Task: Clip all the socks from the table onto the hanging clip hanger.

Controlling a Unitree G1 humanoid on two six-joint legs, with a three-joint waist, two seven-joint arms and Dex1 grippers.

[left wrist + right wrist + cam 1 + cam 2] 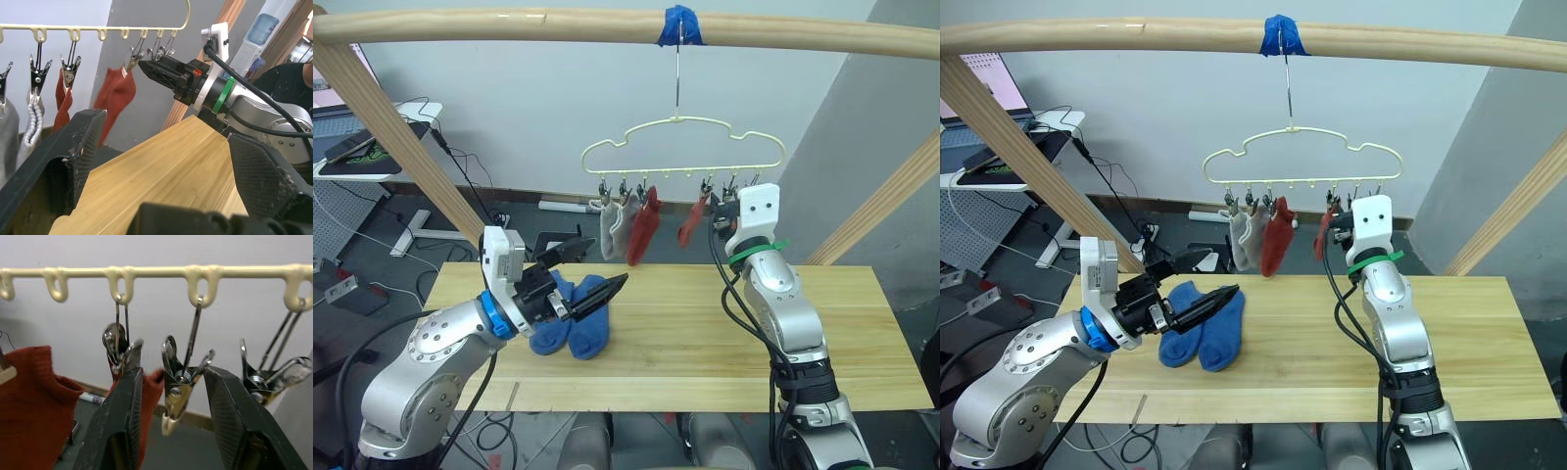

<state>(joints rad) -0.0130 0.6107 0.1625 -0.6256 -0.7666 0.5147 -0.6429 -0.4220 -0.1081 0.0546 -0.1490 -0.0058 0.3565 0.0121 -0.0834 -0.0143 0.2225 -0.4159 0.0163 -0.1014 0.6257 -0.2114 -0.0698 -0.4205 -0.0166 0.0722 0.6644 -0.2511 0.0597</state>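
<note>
Both arms are rounded silver-grey metal shells with small dark screws; black cables run along them; white boxy wrist modules; the left wrist bears a blue ring, the right a green band; textured black wedge-shaped fingers [73, 161].

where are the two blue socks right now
The two blue knit ankle socks lie side by side on the pale wooden table, toward the robot's left, just beneath the open left gripper and below the pale-yellow clip hanger.

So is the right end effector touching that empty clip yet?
Apart. The right wrist view shows the empty clip hanging between the open fingers of the right end effector, with background visible on both sides.
</note>
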